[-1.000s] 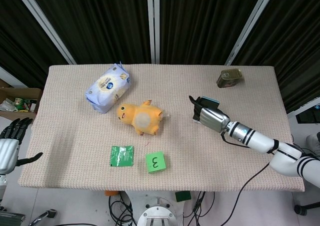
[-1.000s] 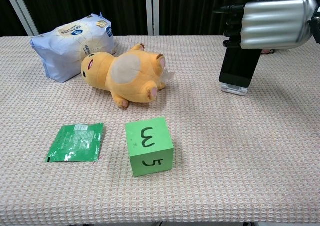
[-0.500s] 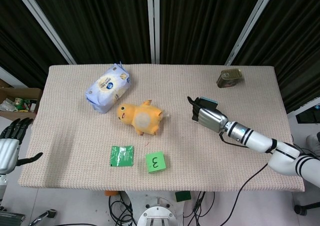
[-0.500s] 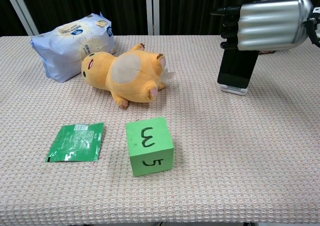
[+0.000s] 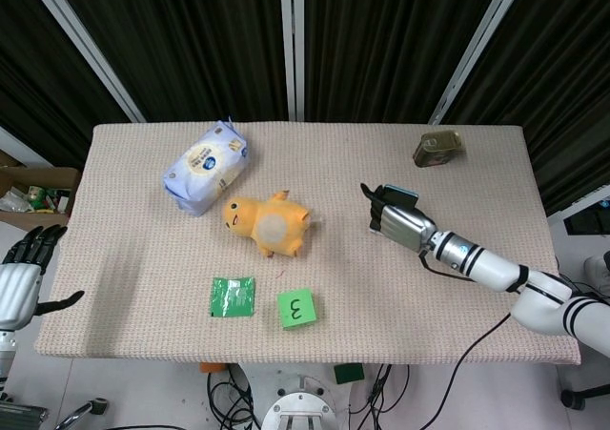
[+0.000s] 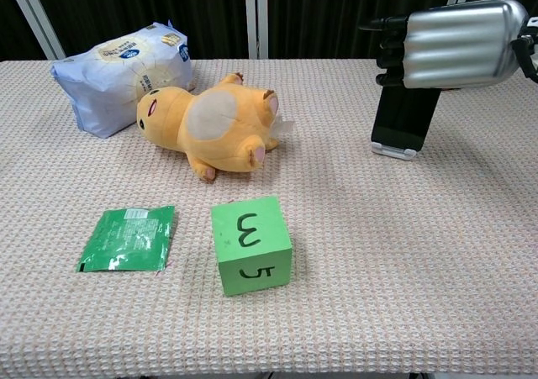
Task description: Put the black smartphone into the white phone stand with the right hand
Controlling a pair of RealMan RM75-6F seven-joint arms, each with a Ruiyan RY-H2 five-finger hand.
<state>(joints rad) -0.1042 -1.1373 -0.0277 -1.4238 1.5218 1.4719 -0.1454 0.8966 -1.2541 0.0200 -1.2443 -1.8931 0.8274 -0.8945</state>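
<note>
The black smartphone (image 6: 405,115) stands upright, its lower edge in the white phone stand (image 6: 393,150) at the right of the table. My right hand (image 6: 454,46) grips the phone's upper part from the front, with its dark fingers (image 6: 388,53) curled round the left side edge. In the head view the right hand (image 5: 401,223) lies over the phone (image 5: 399,196) and hides the stand. My left hand (image 5: 21,279) hangs off the table's left edge with its fingers spread, holding nothing.
A yellow plush toy (image 6: 212,124) and a blue tissue pack (image 6: 118,75) lie at the back left. A green cube marked 3 (image 6: 251,244) and a green sachet (image 6: 126,238) sit near the front. A tin can (image 5: 437,148) is at the far right corner.
My right hand has shifted slightly lower, and the phone sits in much the same place over the stand. The left hand has barely moved.
</note>
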